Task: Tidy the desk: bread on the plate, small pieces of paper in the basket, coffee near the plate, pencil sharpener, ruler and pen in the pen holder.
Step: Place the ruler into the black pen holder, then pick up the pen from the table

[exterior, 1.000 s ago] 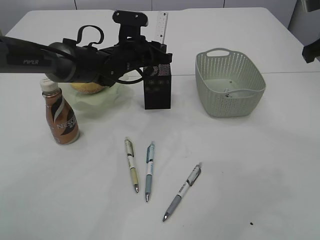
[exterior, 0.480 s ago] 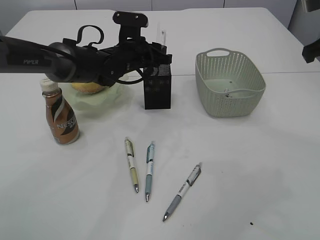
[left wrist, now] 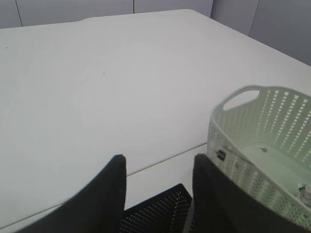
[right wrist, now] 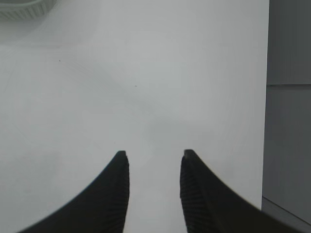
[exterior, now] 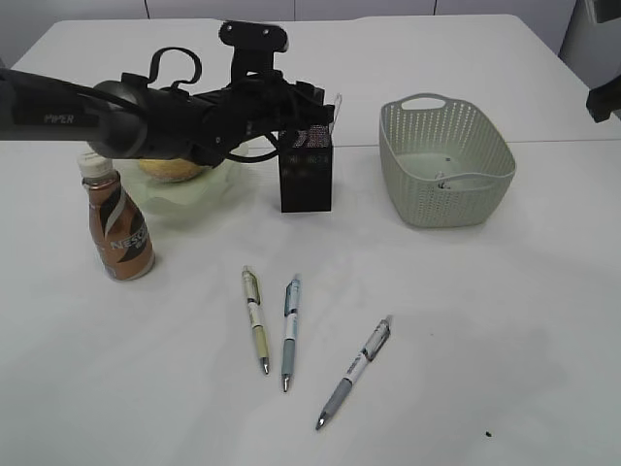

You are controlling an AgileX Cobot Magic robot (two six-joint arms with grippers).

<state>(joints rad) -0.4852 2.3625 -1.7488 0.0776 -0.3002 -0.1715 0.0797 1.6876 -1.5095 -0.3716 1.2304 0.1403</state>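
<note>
A: Looking over the table [exterior: 505,320], largest first: the perforated plastic basket [exterior: 448,165] sits toward the far right edge with a scrap or two inside. Bread [exterior: 170,170] lies on the pale plate [exterior: 184,199] at far left, the brown coffee [exterior: 114,221] just beside it.

B: And the holder [exterior: 307,175]?

A: Black mesh, square, mid-table, a ruler tip [exterior: 335,105] poking out. Left gripper [left wrist: 156,162] hovers above it, jaws parted, empty.

B: Remaining?

A: Three slim pens [exterior: 286,332] near the front edge. Right gripper [right wrist: 153,158] is parted, empty.

Slanted front exterior; wrist views low, sharing basket [left wrist: 262,145]
</note>
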